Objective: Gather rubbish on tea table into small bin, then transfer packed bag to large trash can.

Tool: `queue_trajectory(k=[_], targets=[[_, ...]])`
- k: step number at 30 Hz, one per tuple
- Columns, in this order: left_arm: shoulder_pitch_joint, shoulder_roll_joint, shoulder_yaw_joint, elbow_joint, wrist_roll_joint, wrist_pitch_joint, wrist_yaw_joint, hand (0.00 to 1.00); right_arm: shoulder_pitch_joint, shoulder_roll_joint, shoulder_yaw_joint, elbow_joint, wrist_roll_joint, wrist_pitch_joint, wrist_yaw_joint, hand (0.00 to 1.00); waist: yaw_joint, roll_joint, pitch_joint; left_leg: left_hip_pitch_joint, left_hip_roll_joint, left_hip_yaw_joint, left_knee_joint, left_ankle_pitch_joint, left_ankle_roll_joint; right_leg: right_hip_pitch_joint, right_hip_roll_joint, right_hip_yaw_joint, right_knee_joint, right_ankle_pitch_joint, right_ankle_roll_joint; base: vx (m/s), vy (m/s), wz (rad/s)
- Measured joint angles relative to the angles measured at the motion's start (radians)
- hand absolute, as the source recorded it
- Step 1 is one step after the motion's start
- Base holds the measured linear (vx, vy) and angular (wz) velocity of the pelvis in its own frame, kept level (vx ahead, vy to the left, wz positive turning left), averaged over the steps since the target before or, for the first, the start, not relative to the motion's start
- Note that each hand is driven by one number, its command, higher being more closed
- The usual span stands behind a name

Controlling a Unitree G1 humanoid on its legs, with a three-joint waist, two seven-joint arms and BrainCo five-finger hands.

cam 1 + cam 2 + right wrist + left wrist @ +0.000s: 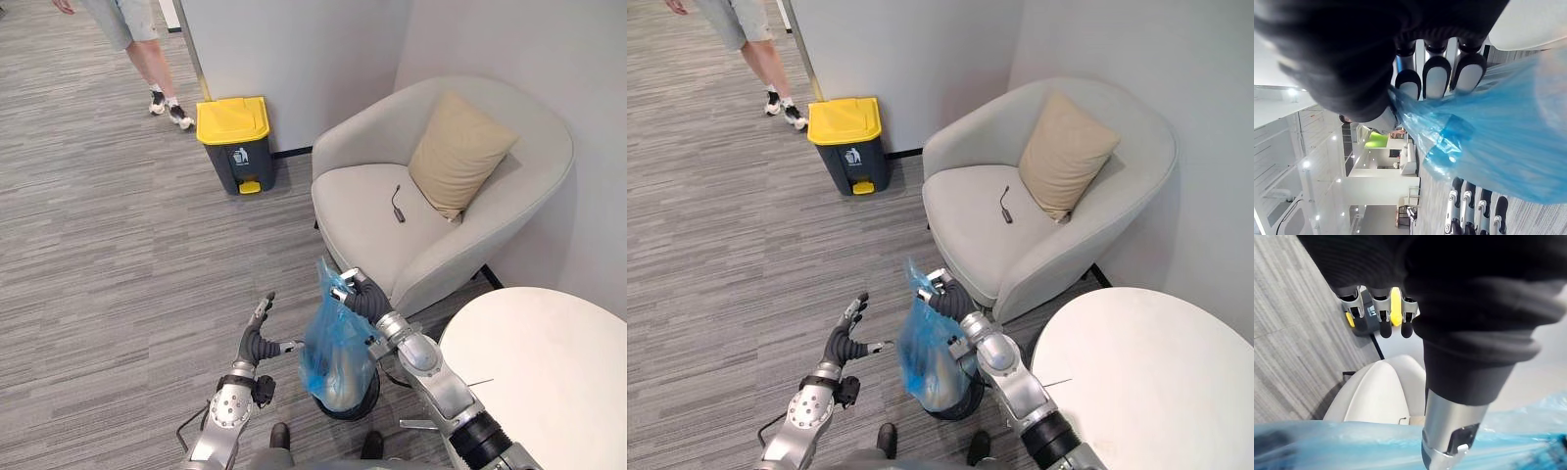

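A filled blue plastic bag (pixel 334 348) hangs by its bunched top from my right hand (pixel 359 293), whose fingers (pixel 1436 76) are curled round the gathered plastic (pixel 1449 132). The bag's bottom hangs above the small black bin (pixel 350 401) on the floor in front of the armchair. Just left of the bag, my left hand (pixel 257 338) is held up open, fingers (pixel 1385 313) straight, apart from the plastic. The large dark trash can with a yellow lid (pixel 235 142) stands farther off by the wall.
A light grey armchair (pixel 431 196) with a tan cushion (pixel 458 152) and a small dark cable on its seat stands behind the bin. A round white table (pixel 549 372) is at the right. A person's legs (pixel 157 69) are beyond the trash can. Grey carpet lies to the left.
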Motion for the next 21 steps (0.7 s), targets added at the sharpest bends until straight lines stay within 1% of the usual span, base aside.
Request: queue_trajectory(k=[3,5,9,13,16,18,21], targets=[[-0.008,0.03,-0.029,-0.001,0.047,-0.008,0.0,0.0,-0.018,-0.001,0.034,0.005,0.029,0.0,0.001,1.0,0.001,-0.003,-0.002,0.016,0.003,-0.006,0.0,0.0,0.0,0.015,0.003,0.0,0.006,-0.005,-0.004,-0.01,0.006,0.04],[-0.014,0.037,-0.037,-0.02,0.081,-0.013,0.001,0.0,-0.043,0.004,0.06,0.005,0.061,0.0,0.005,1.0,0.001,-0.009,-0.006,0.018,0.007,-0.009,0.0,0.0,0.0,0.013,0.005,0.0,0.014,-0.01,-0.005,-0.03,-0.001,0.0],[-0.032,0.053,-0.08,-0.035,0.101,-0.017,0.003,0.0,-0.067,0.005,0.076,0.005,0.1,-0.002,0.021,1.0,0.001,-0.019,-0.012,0.019,0.009,-0.015,-0.001,0.0,-0.001,0.014,0.009,0.0,0.018,-0.012,-0.008,-0.02,-0.001,0.01],[-0.052,0.053,-0.117,-0.034,0.134,-0.016,0.018,0.0,-0.095,0.006,0.08,0.004,0.149,-0.007,0.023,1.0,0.001,-0.021,-0.014,0.026,0.011,-0.016,-0.001,0.001,-0.002,0.014,0.009,0.002,0.031,-0.017,-0.009,0.0,0.0,0.0],[-0.078,0.054,-0.129,-0.02,0.156,-0.014,0.024,0.0,-0.115,0.006,0.118,-0.015,0.178,-0.008,0.025,1.0,0.0,-0.024,-0.016,0.027,0.013,-0.016,-0.002,0.002,-0.004,0.014,0.011,0.003,0.031,-0.017,-0.009,0.0,0.0,0.0],[-0.097,0.053,-0.144,0.009,0.175,-0.013,0.039,0.0,-0.124,0.009,0.137,-0.018,0.196,-0.017,0.027,1.0,0.001,-0.026,-0.017,0.028,0.013,-0.016,-0.002,0.002,-0.004,0.015,0.011,0.003,0.031,-0.018,-0.01,0.0,0.0,0.0],[-0.113,0.052,-0.147,0.057,0.202,0.0,0.047,0.0,-0.144,0.02,0.149,-0.018,0.216,-0.017,0.042,1.0,0.001,-0.03,-0.02,0.03,0.013,-0.016,-0.003,0.004,-0.007,0.015,0.011,0.004,0.031,-0.017,-0.01,0.0,0.0,0.0]])
